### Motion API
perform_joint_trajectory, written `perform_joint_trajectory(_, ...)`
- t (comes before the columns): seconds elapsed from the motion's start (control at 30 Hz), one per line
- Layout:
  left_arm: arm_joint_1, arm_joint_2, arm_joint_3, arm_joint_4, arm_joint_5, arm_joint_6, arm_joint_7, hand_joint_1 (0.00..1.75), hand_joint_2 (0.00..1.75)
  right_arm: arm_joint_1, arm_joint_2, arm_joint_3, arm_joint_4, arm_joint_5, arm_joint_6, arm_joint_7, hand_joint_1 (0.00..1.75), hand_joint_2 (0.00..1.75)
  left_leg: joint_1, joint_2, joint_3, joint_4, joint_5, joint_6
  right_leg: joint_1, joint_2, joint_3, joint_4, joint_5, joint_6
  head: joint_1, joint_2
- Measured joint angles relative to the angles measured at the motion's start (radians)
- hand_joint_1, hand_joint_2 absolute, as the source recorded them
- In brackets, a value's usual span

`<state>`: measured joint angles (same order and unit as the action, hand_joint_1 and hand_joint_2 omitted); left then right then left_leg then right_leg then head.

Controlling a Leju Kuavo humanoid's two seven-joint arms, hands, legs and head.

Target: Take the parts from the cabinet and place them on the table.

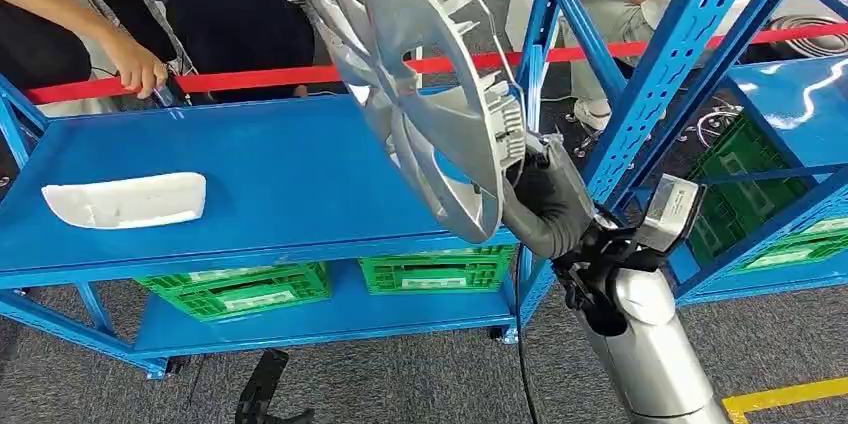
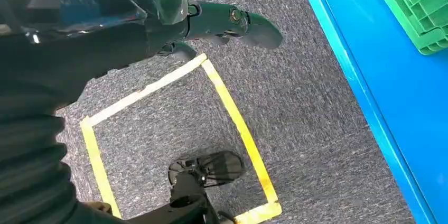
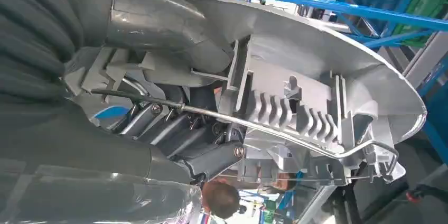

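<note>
The right hand (image 1: 545,199) grips a silver wheel cover (image 1: 430,84) by its rim, raised over the blue bench (image 1: 300,174). Held at one edge, it could swing, slip, or strike the rack post (image 1: 650,94). The left hand (image 2: 211,23) hangs with nothing in it, fingers extended.

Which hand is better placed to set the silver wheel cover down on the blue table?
Right. The right hand already grips the wheel cover above the blue table; the left hand hangs over the floor, holding nothing.

Bright, even light — glare on the blue shelf (image 1: 790,104); views sharp.
</note>
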<state>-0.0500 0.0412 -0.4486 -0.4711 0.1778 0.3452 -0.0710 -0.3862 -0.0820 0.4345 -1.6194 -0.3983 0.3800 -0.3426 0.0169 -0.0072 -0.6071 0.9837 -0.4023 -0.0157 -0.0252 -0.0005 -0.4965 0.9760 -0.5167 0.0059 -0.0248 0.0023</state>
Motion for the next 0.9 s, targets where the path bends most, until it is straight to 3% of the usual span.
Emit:
perform_joint_trajectory(0.23, 0.0, 0.0, 0.0, -0.003, -0.016, -0.007, 0.0, 0.0, 1.75, 0.0, 0.0, 0.009, 0.011, -0.003, 0.04, 0.001, 1.75, 1.75, 0.0, 0.0, 0.0, 0.0, 0.0, 0.0, 0.0, 0.0, 0.0, 0.0, 0.0, 0.0, 0.0, 0.0)
perform_joint_trajectory(0.8, 0.002, 0.0, 0.012, -0.025, -0.052, -0.01, 0.007, 0.0, 1.75, 0.0, -0.005, 0.021, 0.013, -0.005, 0.047, 0.001, 1.75, 1.75, 0.0, 0.0, 0.0, 0.0, 0.0, 0.0, 0.0, 0.0, 0.0, 0.0, 0.0, 0.0, 0.0, 0.0)
perform_joint_trajectory(0.83, 0.002, 0.002, 0.013, -0.025, -0.053, -0.01, 0.007, 0.0, 1.75, 0.0, -0.005, 0.021, 0.013, -0.005, 0.047, 0.001, 1.75, 1.75, -0.002, 0.0, -0.004, 0.009, -0.008, 0.004, -0.012, 0.0, 0.001, -0.006, 0.002, 0.004, 0.0, 0.0)
perform_joint_trajectory(0.9, 0.002, 0.004, 0.013, -0.028, -0.053, -0.011, 0.007, 0.0, 1.75, 0.0, -0.005, 0.021, 0.013, -0.006, 0.047, 0.001, 1.75, 1.75, -0.005, 0.0, -0.003, 0.007, -0.008, 0.016, -0.011, 0.0, 0.002, -0.009, 0.003, 0.012, -0.001, 0.0)
